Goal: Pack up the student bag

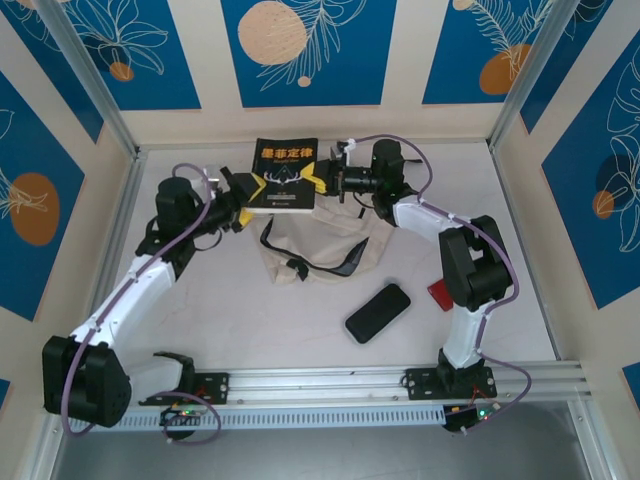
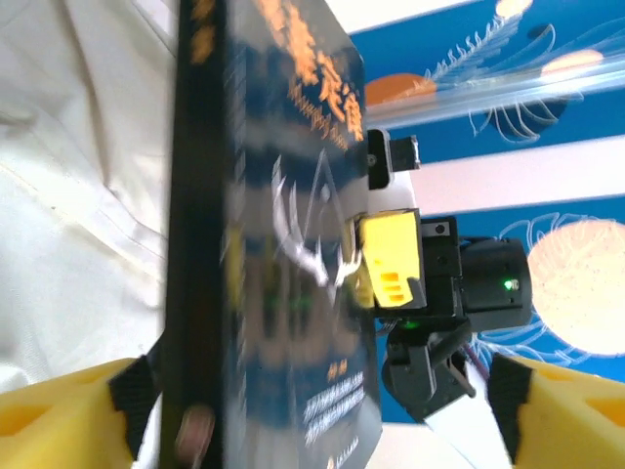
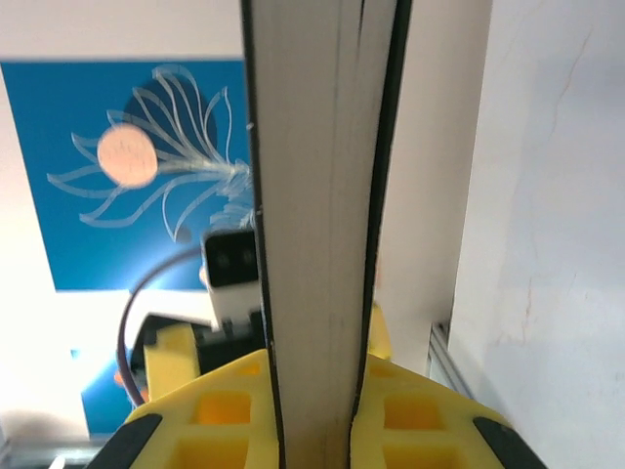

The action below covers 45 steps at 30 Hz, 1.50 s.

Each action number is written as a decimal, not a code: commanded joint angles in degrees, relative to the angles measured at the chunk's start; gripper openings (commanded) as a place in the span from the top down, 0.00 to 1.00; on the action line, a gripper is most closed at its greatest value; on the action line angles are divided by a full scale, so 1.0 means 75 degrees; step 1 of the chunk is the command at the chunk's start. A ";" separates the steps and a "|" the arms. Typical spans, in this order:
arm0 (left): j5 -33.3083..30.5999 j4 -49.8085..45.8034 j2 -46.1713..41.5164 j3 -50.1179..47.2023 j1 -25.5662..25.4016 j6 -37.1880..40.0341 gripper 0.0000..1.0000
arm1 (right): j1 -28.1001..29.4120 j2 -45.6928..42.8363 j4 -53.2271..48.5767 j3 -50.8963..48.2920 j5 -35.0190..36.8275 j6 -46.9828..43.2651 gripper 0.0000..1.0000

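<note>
While right tool (image 3: 317,410) clamps book (image 1: 286,170) | left tool (image 1: 252,188) spread wide

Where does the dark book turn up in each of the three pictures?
Top external: book upper middle, beyond the student bag.
Left wrist: book centre-left, spine and cover facing the camera.
Right wrist: book centre, page edge upright, in the right claw.
Shared landmark: blue leaf-print wall panels.

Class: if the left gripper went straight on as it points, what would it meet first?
The book, which sits between its open fingers; beyond it, probably the right gripper holding the far edge.
</note>
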 commanded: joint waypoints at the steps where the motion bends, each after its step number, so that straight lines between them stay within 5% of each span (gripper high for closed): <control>1: -0.1272 0.0805 -0.0251 -0.0265 -0.0511 -0.0611 0.06 | -0.0032 -0.0221 0.0593 0.0061 0.1087 0.0285 0.95; 11: -0.3530 0.1357 -0.0057 -0.0523 -0.1535 -0.1656 0.06 | 0.0226 -0.0181 0.0124 -0.0266 0.2513 0.0678 0.95; 25: -0.4474 0.2420 0.0965 -0.0459 -0.2011 -0.2038 0.22 | 0.0536 -0.0310 -0.0083 -0.0422 0.2840 0.0758 0.94; 34: -0.5351 0.1927 0.0973 -0.0530 -0.2065 -0.2679 0.44 | 0.0706 -0.0409 -0.0163 -0.0614 0.2672 0.0829 0.93; 45: -0.5830 0.1651 0.1033 -0.0631 -0.2103 -0.2613 0.88 | 0.0708 -0.0739 -0.1009 -0.0897 0.2426 0.0121 0.90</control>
